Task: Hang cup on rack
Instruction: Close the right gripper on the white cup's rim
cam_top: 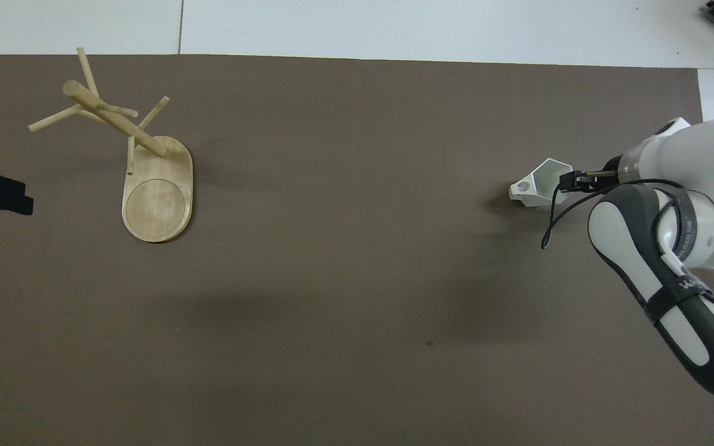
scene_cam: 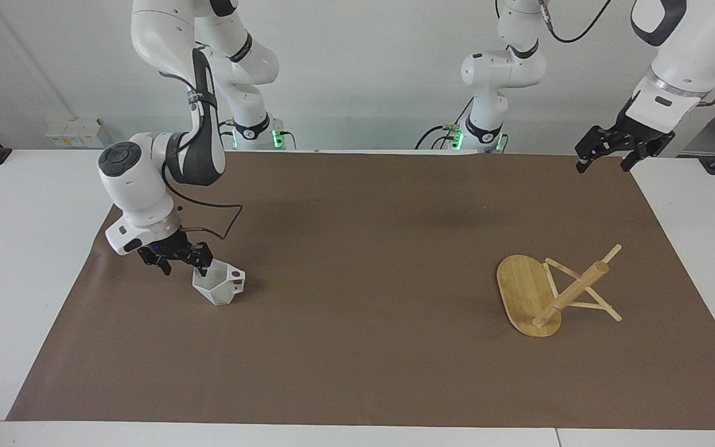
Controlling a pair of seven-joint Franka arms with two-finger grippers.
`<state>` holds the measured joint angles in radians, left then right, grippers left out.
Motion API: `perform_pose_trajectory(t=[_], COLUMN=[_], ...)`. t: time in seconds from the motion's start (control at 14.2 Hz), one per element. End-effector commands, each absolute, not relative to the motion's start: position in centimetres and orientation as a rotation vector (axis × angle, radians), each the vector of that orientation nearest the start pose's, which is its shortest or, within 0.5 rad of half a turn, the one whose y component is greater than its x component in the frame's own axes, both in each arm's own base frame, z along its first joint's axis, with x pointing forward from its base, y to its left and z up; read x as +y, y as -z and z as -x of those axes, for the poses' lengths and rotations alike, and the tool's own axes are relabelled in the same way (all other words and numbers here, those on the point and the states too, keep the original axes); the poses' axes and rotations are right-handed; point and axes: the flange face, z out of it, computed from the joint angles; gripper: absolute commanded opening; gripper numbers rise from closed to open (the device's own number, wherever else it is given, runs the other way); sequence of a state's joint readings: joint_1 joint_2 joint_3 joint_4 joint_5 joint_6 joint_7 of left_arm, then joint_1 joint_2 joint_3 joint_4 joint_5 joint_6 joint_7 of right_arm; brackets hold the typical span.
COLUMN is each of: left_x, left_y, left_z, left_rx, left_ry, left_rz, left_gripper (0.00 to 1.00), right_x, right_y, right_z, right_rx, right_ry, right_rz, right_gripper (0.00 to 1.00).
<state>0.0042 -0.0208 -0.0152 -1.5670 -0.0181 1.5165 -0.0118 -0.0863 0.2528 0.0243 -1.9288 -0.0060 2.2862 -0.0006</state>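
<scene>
A brown mat (scene_cam: pixel 357 298) is covering the white worktop (scene_cam: pixel 16 261), with a white wall above. The right end effector (scene_cam: pixel 182 263) is sitting at the rim of the white cup (scene_cam: pixel 218 287), fingers straddling its wall at the cup's 9 o'clock in the facing view, partly open. The left end effector (scene_cam: pixel 606 154) is waiting open above the mat's corner. The bamboo rack (scene_cam: pixel 540 297) is standing upright at the left arm's end.

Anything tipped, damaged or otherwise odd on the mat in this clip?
No: the light bamboo mug rack stands upright toward the left arm's end, its oval base flat and its post slanted. The small white faceted cup sits upright, the right pincer at its rim.
</scene>
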Motion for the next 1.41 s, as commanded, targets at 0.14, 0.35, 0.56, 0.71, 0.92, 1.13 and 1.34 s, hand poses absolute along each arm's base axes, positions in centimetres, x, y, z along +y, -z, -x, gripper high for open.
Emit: perform_pose_trajectory(t=[0.14, 0.35, 0.56, 0.71, 0.92, 1.13, 1.34], left_x=[-0.7, -0.7, -0.7, -0.6, -0.7, -0.7, -0.7], left_y=[-63.3, -63.2, -63.3, -63.3, -63.3, -63.3, -63.3], left_z=[-53.8, -53.8, -53.8, -53.8, -53.8, -53.8, -53.8], left_rx=[0.013, 0.013, 0.013, 0.011, 0.013, 0.013, 0.013], left_ry=[-0.041, -0.044, -0.041, -0.041, -0.039, -0.039, -0.041], left_rz=[3.159, 3.158, 3.158, 3.158, 3.158, 3.158, 3.158], left_gripper=[1.0, 1.0, 1.0, 1.0, 1.0, 1.0, 1.0], right_x=[-3.8, -3.7, -3.7, -3.6, -3.2, -1.4, -0.1], right_y=[-36.7, -36.7, -36.7, -36.7, -37.5, -40.8, -45.7], right_z=[-61.9, -61.9, -61.9, -61.9, -61.8, -61.8, -62.0], right_rx=[0.189, 0.188, 0.188, 0.183, 0.153, 0.107, 0.142], right_ry=[0.209, 0.207, 0.209, 0.202, 0.188, 0.133, 0.095], right_rz=[3.123, 3.121, 3.121, 3.122, 3.123, 3.12, 3.018], right_gripper=[0.29, 0.0, 0.0, 0.0, 0.0, 0.0, 0.0])
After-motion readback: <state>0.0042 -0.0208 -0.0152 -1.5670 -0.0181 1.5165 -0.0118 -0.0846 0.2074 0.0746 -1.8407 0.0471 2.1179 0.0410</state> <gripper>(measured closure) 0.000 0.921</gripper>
